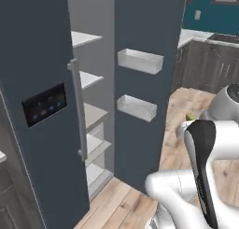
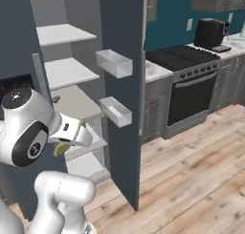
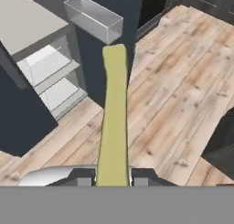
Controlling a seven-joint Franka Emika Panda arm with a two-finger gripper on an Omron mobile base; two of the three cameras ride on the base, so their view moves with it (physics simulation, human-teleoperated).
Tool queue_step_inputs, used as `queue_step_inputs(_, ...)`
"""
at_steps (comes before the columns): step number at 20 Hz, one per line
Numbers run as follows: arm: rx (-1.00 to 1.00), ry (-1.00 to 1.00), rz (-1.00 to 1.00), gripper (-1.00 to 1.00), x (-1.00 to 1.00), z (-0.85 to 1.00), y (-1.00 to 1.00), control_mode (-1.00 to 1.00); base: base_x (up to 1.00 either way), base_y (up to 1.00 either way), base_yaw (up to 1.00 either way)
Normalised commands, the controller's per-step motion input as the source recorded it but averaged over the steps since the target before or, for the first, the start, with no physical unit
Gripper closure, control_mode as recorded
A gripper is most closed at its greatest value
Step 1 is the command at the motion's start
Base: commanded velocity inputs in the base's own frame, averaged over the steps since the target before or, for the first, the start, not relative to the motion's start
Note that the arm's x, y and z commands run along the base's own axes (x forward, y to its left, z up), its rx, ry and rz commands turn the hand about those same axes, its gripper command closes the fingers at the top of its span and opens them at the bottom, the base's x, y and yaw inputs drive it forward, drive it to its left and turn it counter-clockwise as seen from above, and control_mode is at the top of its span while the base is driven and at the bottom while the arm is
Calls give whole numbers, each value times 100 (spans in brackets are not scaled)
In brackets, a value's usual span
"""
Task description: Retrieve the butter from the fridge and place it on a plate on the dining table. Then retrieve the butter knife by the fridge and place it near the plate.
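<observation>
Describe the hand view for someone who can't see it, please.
The gripper holds a pale yellow stick of butter that reaches up the middle of the picture, above a wooden floor. Behind it on the left is the open fridge with pale shelves, and a clear door bin near the top.

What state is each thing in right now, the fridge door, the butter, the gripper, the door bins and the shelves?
fridge: right door swung open, left door shut
butter: out of the fridge, held in the air above the wood floor
gripper: shut on the butter, one finger on each side
door bins: both look empty
fridge shelves: bare as far as they show
</observation>
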Motion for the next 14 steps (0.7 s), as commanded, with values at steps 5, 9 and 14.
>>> queue_step_inputs(5, 0, 0, 0, 100, 0, 0, 0, 100, -23, 0, -96)
queue_step_inputs(9, 0, 0, 0, 100, 0, 0, 0, 100, -27, 0, -94)
queue_step_inputs(14, 0, 0, 0, 100, 0, 0, 0, 100, -24, -19, -71)
